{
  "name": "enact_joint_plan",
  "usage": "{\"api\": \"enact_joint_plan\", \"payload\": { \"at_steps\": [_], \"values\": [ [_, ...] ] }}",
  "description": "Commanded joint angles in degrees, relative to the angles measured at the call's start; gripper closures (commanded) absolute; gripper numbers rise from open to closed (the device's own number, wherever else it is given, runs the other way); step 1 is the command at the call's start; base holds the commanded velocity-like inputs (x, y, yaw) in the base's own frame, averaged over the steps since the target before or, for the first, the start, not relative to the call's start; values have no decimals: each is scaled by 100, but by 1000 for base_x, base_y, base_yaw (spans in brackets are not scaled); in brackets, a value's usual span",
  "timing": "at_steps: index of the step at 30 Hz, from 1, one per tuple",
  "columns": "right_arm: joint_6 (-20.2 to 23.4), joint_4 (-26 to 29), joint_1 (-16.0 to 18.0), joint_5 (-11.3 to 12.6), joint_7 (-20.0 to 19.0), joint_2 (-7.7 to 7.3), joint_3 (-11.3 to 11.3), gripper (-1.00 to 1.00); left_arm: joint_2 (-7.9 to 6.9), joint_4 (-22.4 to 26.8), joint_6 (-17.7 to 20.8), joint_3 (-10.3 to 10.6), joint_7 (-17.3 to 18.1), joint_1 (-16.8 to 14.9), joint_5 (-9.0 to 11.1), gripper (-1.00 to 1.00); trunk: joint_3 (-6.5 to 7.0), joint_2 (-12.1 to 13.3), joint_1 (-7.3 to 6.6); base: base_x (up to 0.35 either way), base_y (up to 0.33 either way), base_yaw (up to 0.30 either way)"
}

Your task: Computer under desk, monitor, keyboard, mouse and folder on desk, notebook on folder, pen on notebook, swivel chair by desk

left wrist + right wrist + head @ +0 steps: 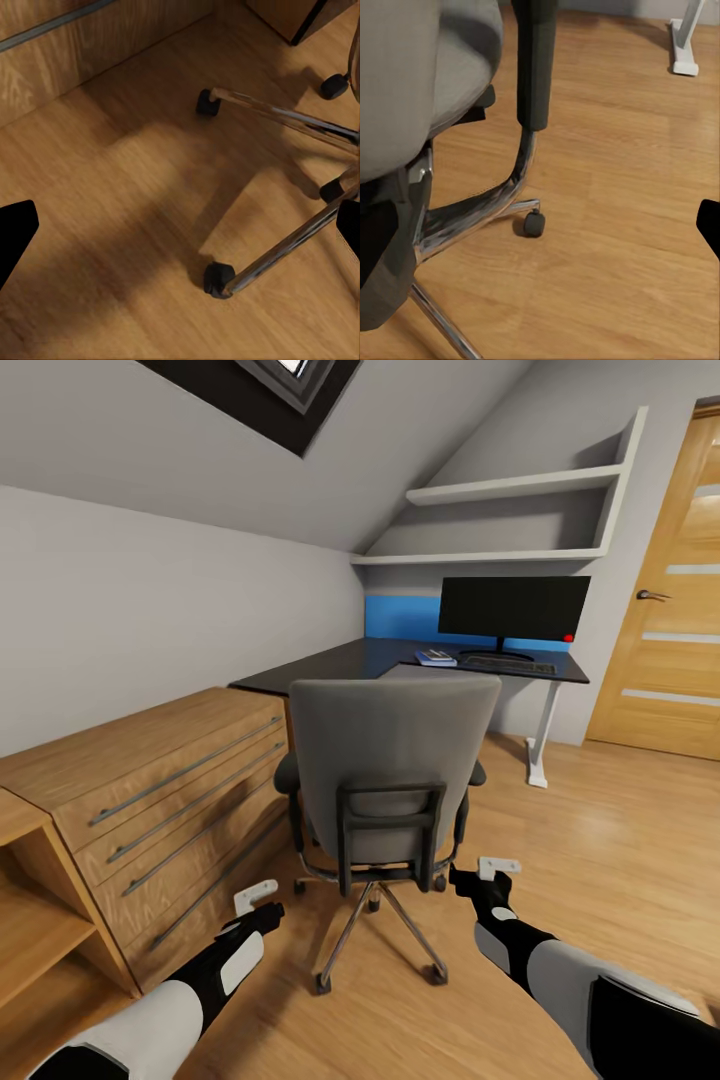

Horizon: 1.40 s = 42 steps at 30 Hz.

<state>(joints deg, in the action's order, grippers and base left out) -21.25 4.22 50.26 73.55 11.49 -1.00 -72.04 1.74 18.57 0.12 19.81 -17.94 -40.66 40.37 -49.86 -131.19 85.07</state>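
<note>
swivel chair [385,780] stands back-on, between both spread, empty end effectors: left [262,905], right [480,878]; counter [330,665] well beyond. risk: an off-centre push spins the chair on its casters.

One swivel chair [385,780] is standing at the centre of the head view; one monitor [514,608] and one keyboard [508,664] are sitting on the single desk [330,672] at one o'clock; one blue folder [435,658] is lying there too, with what may be a notebook on it. Two wall shelves [515,485] are hanging at twelve; one wooden drawer chest [150,780] is showing four long handles at nine; one door [672,600] is standing at two. Two grippers are showing, the left gripper [256,897] at seven and the right gripper [498,867] at five.
</note>
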Motion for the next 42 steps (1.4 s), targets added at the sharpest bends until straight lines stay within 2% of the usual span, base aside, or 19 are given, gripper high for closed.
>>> {"api": "enact_joint_plan", "payload": {
  "at_steps": [1, 6, 9, 11, 12, 14, 15, 18, 24, 28, 34, 42],
  "values": [
    [-7, 20, 2, 29, 46, -8, -49, -100, -4, 7, -7, 49, -43, -3, 41, -100, -6, -2, 1, 161, 0, 0],
    [-15, 13, 1, 28, 46, -17, -47, -100, -35, -38, -43, 49, -43, -3, 65, -100, -6, -2, 1, 87, 0, 0],
    [-18, 10, 0, 28, 46, -20, -42, -100, -74, -243, -289, 49, -41, -3, 66, -100, -6, -2, 1, 27, 0, 0],
    [-18, 10, 1, 28, 46, -25, -41, -100, -85, -429, -568, 49, -30, -3, 65, -100, -6, -2, 1, 16, 0, 0],
    [-19, 6, 1, 28, 46, -29, -40, -100, -92, -632, -909, 49, -12, -3, 61, -100, -6, -2, 1, 9, 0, 0],
    [-19, 4, 0, 30, 46, -35, -39, -100, -94, -826, -1256, 51, 25, -3, 60, -100, -6, -2, 1, 6, 0, 0],
    [-19, 3, -1, 29, 46, -42, -40, -100, -90, -1009, -1553, 59, 91, -3, 60, -100, -6, -2, 1, 4, 0, 0],
    [-19, 1, 0, 29, 46, -52, -40, -100, -77, -1356, -1971, 88, 324, -3, 59, -100, -6, -2, 1, 2, 0, 0],
    [-19, -3, 1, 29, 46, -62, -39, -100, -84, -1632, -2455, 105, 865, -3, 74, -100, -6, -2, 1, 0, 0, 0],
    [-19, -5, 0, 29, 46, -65, -40, -100, -89, -1693, -2675, 107, 1118, -3, 76, -100, -6, -2, 1, 0, 0, 0],
    [-19, -8, -2, 30, 46, -67, -40, -100, -77, -1729, -2838, 115, 1282, 0, 76, -100, -6, -2, 1, 0, 0, 0],
    [-19, -8, 0, 28, 46, -67, -46, -100, -85, -1734, -2857, 116, 1301, 2, 76, -100, -6, -2, 1, 110, 0, 0]
  ]
}}
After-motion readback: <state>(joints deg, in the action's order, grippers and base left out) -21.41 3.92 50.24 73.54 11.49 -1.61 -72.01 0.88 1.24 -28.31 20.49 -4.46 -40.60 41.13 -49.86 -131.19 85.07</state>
